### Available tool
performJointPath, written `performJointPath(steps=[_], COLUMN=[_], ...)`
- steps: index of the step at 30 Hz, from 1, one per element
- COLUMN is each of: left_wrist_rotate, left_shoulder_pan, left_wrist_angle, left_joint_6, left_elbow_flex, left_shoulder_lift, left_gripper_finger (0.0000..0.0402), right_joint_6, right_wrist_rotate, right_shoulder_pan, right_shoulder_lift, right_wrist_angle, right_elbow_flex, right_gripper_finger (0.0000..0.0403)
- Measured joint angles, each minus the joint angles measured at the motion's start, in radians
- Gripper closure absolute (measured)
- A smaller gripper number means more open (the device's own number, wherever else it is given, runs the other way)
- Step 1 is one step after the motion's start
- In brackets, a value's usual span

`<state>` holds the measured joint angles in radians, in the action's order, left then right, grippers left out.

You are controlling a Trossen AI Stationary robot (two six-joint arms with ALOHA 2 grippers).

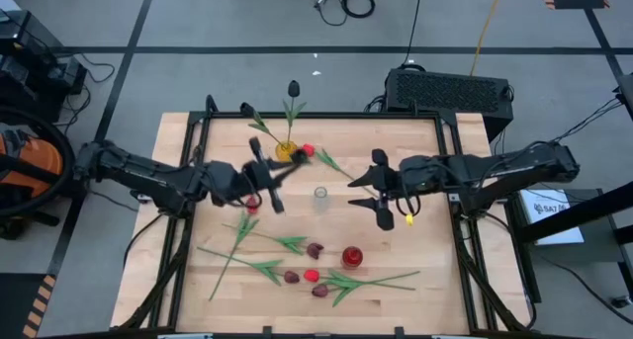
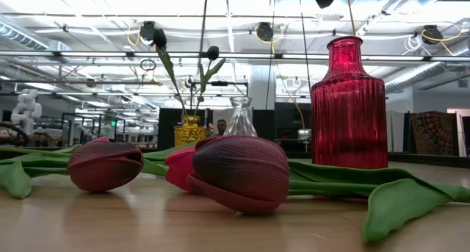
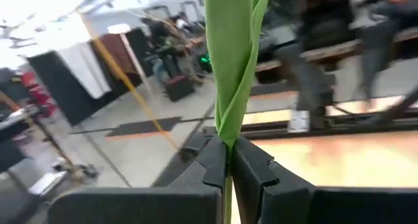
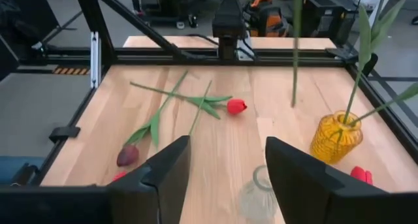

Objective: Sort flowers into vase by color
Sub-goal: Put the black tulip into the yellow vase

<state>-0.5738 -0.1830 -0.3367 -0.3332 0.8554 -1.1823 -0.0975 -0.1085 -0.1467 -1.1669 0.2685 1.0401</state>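
Observation:
My left gripper (image 1: pixel 267 181) (image 3: pixel 226 165) reaches in from the table's left and is shut on a flower (image 3: pixel 232 54) that stands upright. Its head is out of the wrist view. Its thin stem (image 4: pixel 295 54) hangs down in the right wrist view. My right gripper (image 1: pixel 374 189) (image 4: pixel 227 178) is open above the table near the clear vase (image 1: pixel 320 196) (image 4: pixel 258 194), holding nothing. The yellow vase (image 1: pixel 285 151) (image 4: pixel 334 138) holds dark-headed flowers by their stems. The red vase (image 1: pixel 351 257) (image 2: pixel 349 105) stands near the front. Several flowers (image 1: pixel 297 270) lie flat there. My left gripper pinches the flower between its two fingers where a green leaf wraps the stem (image 3: pixel 226 138). The fingers come in level from the table's left and lie across the stem. The flower stands upright, and its lower stem end (image 4: pixel 292 103) hangs clear of the table.
A red flower head (image 1: pixel 307 151) (image 4: pixel 359 175) lies beside the yellow vase. Another red-headed flower (image 4: pixel 236 106) lies left of centre. Maroon heads (image 2: pixel 242 171) lie near the front edge. A black frame rail (image 4: pixel 196 54) runs around the table.

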Motion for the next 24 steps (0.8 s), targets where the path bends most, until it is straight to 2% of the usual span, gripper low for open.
performJointPath(steps=[5,9,14,24], left_wrist_rotate=[0.115,0.195,0.212,0.257], left_shoulder_pan=[0.123,0.207,0.289,0.352], left_wrist_angle=[-0.171,-0.258,-0.234,-0.232], left_joint_6=[-0.04,-0.054,-0.066,-0.065], left_elbow_flex=[-0.153,-0.217,-0.23,-0.23], left_shoulder_lift=[0.057,0.064,0.055,0.007], left_gripper_finger=[0.0386,0.0386,0.0386,0.0386], right_joint_6=[0.013,0.031,0.04,0.057], right_wrist_rotate=[0.0,0.0,-0.002,-0.005], right_shoulder_pan=[0.0,0.003,0.003,0.003], right_shoulder_lift=[0.002,0.002,0.002,0.002], right_wrist_angle=[0.0,-0.003,-0.004,-0.008], right_elbow_flex=[0.0,0.0,0.0,0.0], right_gripper_finger=[0.0218,0.0221,0.022,0.022])
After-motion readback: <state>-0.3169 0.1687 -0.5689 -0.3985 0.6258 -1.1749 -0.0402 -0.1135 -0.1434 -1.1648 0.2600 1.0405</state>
